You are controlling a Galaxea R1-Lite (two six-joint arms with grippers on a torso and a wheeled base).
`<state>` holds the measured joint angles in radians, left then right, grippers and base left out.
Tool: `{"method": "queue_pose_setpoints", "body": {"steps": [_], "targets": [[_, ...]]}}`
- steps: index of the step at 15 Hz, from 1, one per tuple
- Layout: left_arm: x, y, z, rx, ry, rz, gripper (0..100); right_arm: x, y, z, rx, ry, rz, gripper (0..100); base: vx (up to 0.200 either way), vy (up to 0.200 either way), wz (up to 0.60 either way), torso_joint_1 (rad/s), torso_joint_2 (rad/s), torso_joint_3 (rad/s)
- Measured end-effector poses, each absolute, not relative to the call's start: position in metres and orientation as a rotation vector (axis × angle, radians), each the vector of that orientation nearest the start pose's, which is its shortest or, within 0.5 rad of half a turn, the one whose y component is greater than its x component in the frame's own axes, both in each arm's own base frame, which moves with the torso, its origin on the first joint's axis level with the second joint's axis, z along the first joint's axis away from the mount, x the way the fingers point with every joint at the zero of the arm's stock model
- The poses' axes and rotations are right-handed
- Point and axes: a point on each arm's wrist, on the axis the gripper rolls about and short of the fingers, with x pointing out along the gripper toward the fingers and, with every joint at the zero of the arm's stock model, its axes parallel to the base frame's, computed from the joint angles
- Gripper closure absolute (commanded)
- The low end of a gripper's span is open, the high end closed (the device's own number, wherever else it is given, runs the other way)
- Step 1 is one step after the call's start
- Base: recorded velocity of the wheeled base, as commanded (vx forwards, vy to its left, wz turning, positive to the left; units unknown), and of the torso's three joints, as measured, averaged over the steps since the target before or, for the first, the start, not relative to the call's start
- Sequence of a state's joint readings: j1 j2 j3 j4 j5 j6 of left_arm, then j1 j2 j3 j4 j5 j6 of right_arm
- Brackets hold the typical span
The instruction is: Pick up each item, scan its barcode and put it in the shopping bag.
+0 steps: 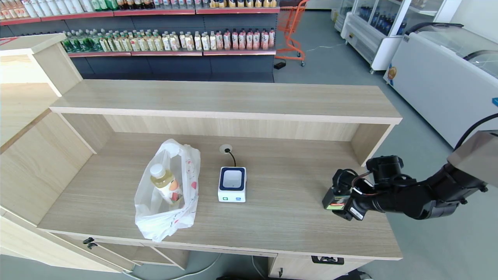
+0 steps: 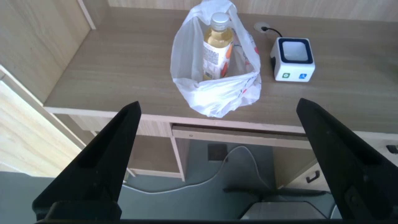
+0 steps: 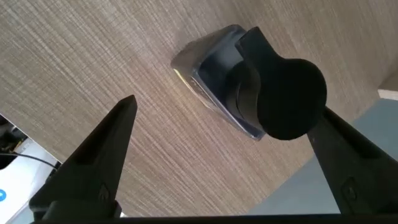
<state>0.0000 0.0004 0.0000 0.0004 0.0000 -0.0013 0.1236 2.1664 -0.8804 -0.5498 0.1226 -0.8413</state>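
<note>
The right claw (image 1: 337, 196), the nearer one, hangs released over the counter (image 1: 291, 175), its arm stretched in low with the wrist tipped down. Straight ahead between its spread fingers (image 3: 106, 149) lies what looks like a blue-grey pack (image 3: 208, 93) with a black rounded cap, its long axis seemingly slanting across the gap. The scanner (image 1: 232, 184) and the shopping bag (image 1: 190, 167), a bottle (image 1: 165, 184) inside, sit well beyond the claw's tips. The left claw (image 2: 217, 107) is released too.

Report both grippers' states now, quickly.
Left gripper: open, holding nothing.
Right gripper: open, fingers spread wide, clamped on nothing.
</note>
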Motion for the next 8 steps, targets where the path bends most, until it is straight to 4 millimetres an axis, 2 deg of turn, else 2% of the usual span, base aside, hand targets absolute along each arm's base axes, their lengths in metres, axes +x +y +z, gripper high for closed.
{"method": "queue_pose_setpoints", "body": {"steps": [5,6,8], "targets": [[-0.023,0.0,0.075,-0.001,0.0,0.0,0,0.376,0.05,0.026,-0.801,0.584,0.531,0,0.0,0.0,0.0,0.0,0.0,0.0],[-0.023,0.0,0.075,-0.001,0.0,0.0,0,0.379,0.051,0.026,-0.801,0.578,0.53,100,0.0,0.0,0.0,0.0,0.0,0.0],[-0.023,0.0,0.075,-0.001,0.0,0.0,0,0.381,0.051,0.023,-0.799,0.578,0.532,100,0.0,0.0,0.0,0.0,0.0,0.0]]}}
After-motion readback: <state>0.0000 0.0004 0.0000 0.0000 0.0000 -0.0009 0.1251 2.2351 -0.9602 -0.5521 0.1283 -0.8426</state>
